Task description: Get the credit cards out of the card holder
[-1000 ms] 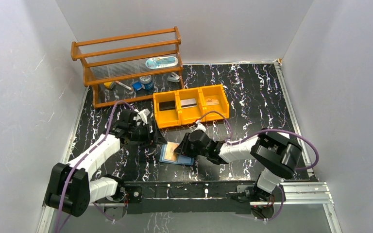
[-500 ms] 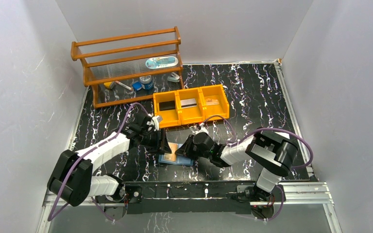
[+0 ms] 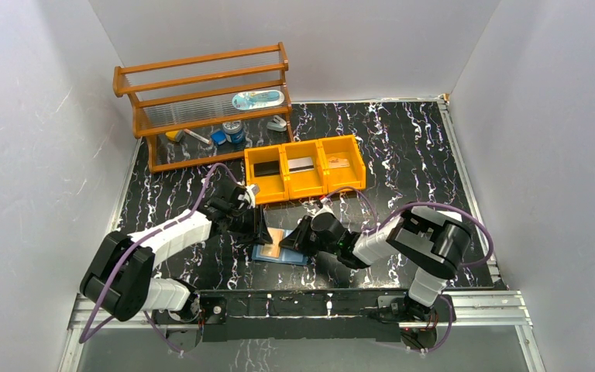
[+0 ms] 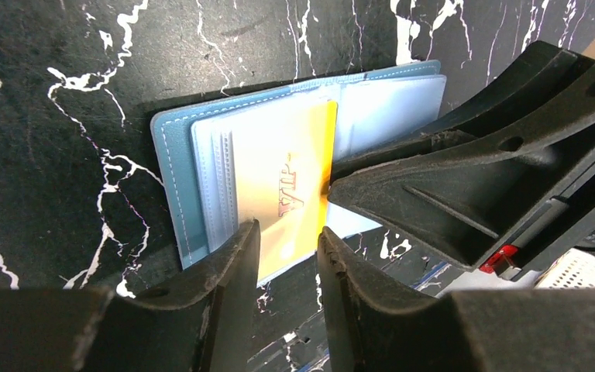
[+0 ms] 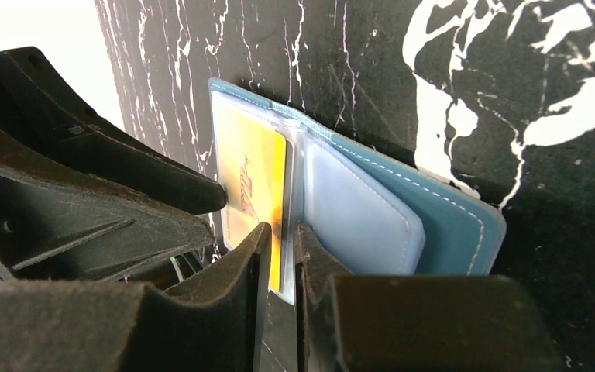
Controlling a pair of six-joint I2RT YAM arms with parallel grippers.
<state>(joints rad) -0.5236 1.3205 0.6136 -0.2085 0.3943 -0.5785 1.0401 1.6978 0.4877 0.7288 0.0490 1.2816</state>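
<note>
The card holder [image 4: 172, 155] lies open just on the near side of the orange tray [image 3: 310, 191], with a gold card [image 4: 279, 170] showing in its top pocket. Your right gripper [image 5: 282, 230] looks pinched on the clear pocket leaf, so use it as the anchor. Your left gripper [image 4: 287, 232] straddles the card's end with narrowed jaws, and you cannot tell if it grips. Close firmly, then slide the card out flat.

White arms [image 3: 174, 232], black joints, purple cables [image 3: 449, 211], ribbed black end effectors [image 4: 288, 232].
</note>
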